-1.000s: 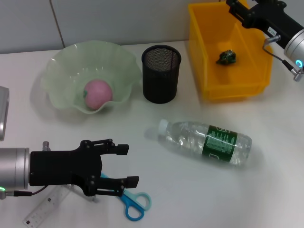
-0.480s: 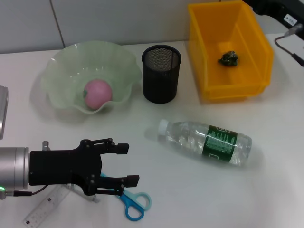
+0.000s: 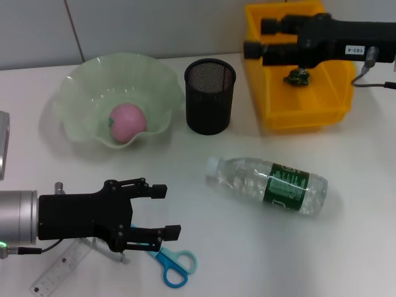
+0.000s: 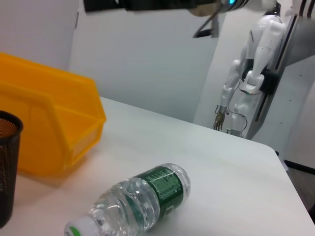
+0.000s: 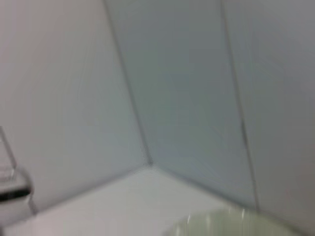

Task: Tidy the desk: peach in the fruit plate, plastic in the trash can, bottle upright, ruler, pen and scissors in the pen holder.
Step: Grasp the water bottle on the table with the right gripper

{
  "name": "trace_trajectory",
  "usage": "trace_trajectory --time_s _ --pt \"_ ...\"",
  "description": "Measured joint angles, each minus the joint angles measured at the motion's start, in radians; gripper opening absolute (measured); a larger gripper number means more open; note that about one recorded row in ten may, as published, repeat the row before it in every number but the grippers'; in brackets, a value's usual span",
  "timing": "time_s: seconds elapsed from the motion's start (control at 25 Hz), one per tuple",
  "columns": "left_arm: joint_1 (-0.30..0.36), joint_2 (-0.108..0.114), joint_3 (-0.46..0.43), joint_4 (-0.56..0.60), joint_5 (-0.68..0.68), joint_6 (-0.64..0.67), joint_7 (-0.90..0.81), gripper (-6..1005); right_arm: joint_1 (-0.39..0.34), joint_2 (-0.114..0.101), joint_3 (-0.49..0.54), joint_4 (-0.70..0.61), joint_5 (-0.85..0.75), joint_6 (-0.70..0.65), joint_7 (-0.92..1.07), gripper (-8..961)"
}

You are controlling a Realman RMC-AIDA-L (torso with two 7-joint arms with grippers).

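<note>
My left pincer gapes wide over the scissors at the worktop's near edge, my right pincer, empty, spans the yellow bin holding the plastic.

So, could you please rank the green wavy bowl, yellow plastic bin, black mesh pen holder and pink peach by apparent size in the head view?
1. Green wavy bowl and yellow plastic bin: too alike to rank.
2. Black mesh pen holder.
3. Pink peach.

Left gripper is showing matte black linkage fingers on a silver cylindrical wrist, a thin dark cable trailing beneath. Right gripper is wearing the same black casing, carrying a small white label and a grey cable
</note>
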Motion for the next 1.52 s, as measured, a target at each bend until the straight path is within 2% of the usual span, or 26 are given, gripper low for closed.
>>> trace_trajectory --time_s 0.08,0.12,0.2,0.28,0.32,0.36,0.4,0.48,0.76,0.92,1.08,1.52 --pt "0.001 0.000 -0.003 0.000 0.000 -0.001 0.000 859 0.053 -0.020 0.001 -0.052 -0.147 -0.074 0.126 796" --pt "0.002 0.000 -0.010 0.000 0.000 -0.001 0.001 859 0.053 -0.020 0.001 -0.052 -0.147 -0.074 0.126 796" --pt "0.004 0.000 -0.017 0.000 0.000 -0.001 0.001 859 0.094 -0.030 0.000 -0.067 -0.245 -0.130 0.179 796" --pt "0.004 0.000 -0.021 0.000 0.000 -0.001 0.001 859 0.167 -0.041 -0.009 -0.069 -0.414 -0.242 0.209 795" --pt "0.004 0.000 -0.030 0.000 0.000 -0.001 0.001 859 0.167 -0.041 -0.009 -0.069 -0.414 -0.242 0.209 795" --pt "0.004 0.000 -0.039 0.000 0.000 -0.001 0.002 859 0.208 -0.041 -0.021 -0.065 -0.509 -0.300 0.208 795" --pt "0.004 0.000 -0.039 0.000 0.000 -0.001 0.002 859 0.208 -0.041 -0.021 -0.065 -0.509 -0.300 0.208 795" --pt "0.004 0.000 -0.048 0.000 0.000 -0.002 0.005 859 0.238 -0.036 -0.066 -0.063 -0.620 -0.319 0.209 794" --pt "0.001 -0.002 -0.050 0.000 0.000 -0.006 0.005 859 0.273 -0.032 -0.145 -0.033 -0.719 -0.288 0.208 793" --pt "-0.001 -0.003 -0.050 0.000 0.000 -0.006 0.003 859 0.297 -0.016 -0.204 0.031 -0.791 -0.246 0.207 792" --pt "-0.001 -0.003 -0.060 0.000 0.000 -0.006 0.004 859 0.303 -0.005 -0.255 0.061 -0.812 -0.202 0.203 792" --pt "-0.004 -0.003 -0.063 0.000 0.000 -0.006 0.006 859 0.321 0.017 -0.308 0.151 -0.840 -0.095 0.181 792"
